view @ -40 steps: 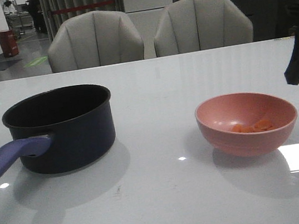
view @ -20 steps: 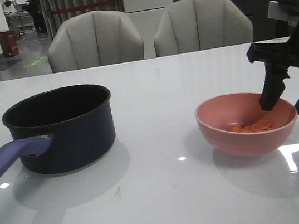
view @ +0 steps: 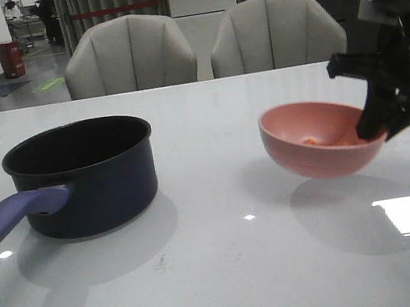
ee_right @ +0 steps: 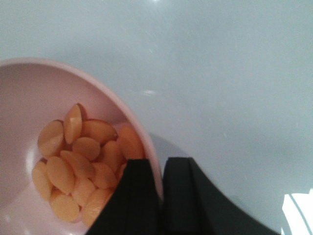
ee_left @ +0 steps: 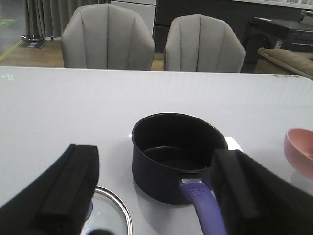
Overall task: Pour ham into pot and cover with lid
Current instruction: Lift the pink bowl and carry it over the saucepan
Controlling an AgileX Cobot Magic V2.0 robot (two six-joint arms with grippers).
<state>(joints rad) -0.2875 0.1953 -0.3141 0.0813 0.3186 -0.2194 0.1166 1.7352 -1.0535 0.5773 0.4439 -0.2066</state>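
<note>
A wide, glossy white table point(view: 231, 273) is seen, with two grey upholstered chairs point(view: 128, 54) set behind its far edge. On the left part of the table a dark navy round saucepan with a black inside and a long purple-blue handle point(view: 85, 175) is standing upright; its inside is seen bare in the left wrist view. The salmon-pink round bowl point(view: 315, 141) is held off the table on the right side, well apart from the saucepan, and is tilted slightly down on its right side; its shadow is cast on the table below. The bowl's rim on the robot's right is clamped between the two black fingers of the right gripper point(ee_right: 161, 196), one finger inside the bowl and one outside. The left gripper point(ee_left: 151, 196) is held with its black fingers wide apart, nothing between them, near the saucepan's handle. A round dark glass lid with a shiny steel rim point(ee_left: 115, 213) is lying flat on the table just beside the saucepan, partly hidden by a finger. The small flat orange-pink ham slices point(ee_right: 80, 164) are heaped in the bottom of the bowl, against the inner finger
</note>
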